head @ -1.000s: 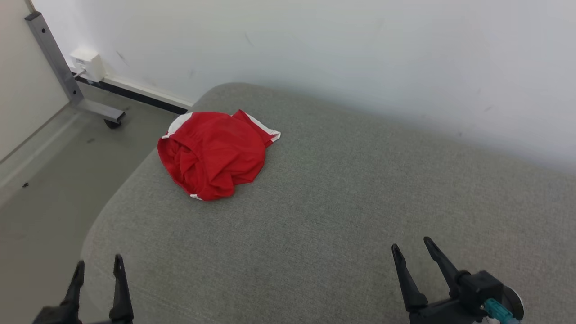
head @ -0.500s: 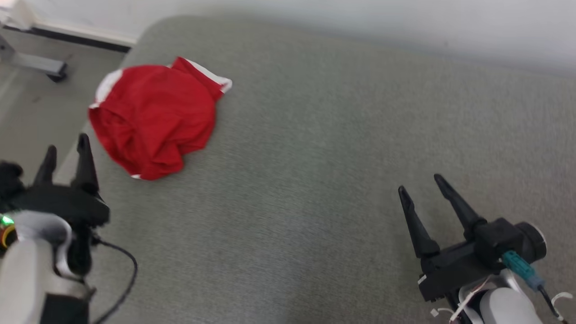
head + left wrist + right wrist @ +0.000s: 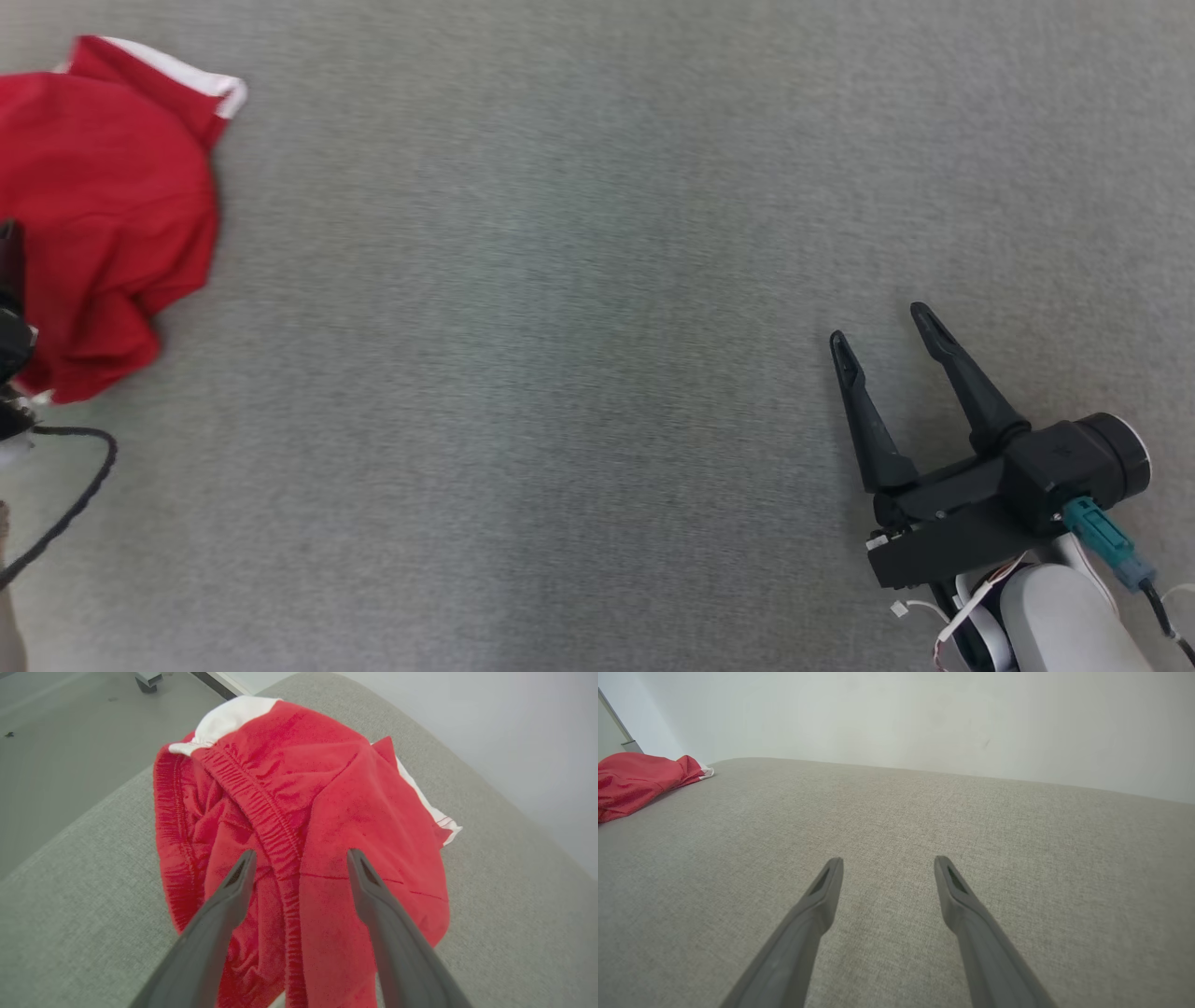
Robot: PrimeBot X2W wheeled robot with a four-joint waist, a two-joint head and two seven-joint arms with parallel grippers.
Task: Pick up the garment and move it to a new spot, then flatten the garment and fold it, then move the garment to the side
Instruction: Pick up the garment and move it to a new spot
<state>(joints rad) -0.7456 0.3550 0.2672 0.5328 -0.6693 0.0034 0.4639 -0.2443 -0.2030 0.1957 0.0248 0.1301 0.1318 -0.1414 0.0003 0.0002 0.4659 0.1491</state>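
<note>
Garment (image 3: 327,788) is lying bunched at the cushion (image 3: 490,882) corner. Left end effector (image 3: 301,856), gaping above it, should be pinching deep across the waistband (image 3: 275,830). Right end effector (image 3: 878,325) is hovering mid-cushion, likewise spread.

1. cushion (image 3: 560,327): carries the garment; the wall (image 3: 924,718) stands behind it and the floor (image 3: 56,742) lies off its left edge.
2. garment (image 3: 103,205): on the cushion, at the far left of the head view, near the cushion's back left corner.
3. left tool (image 3: 301,853): over the garment's near part; contact cannot be told.
4. right tool (image 3: 878,323): lower right of the head view, over bare cushion, well apart from the garment.
</note>
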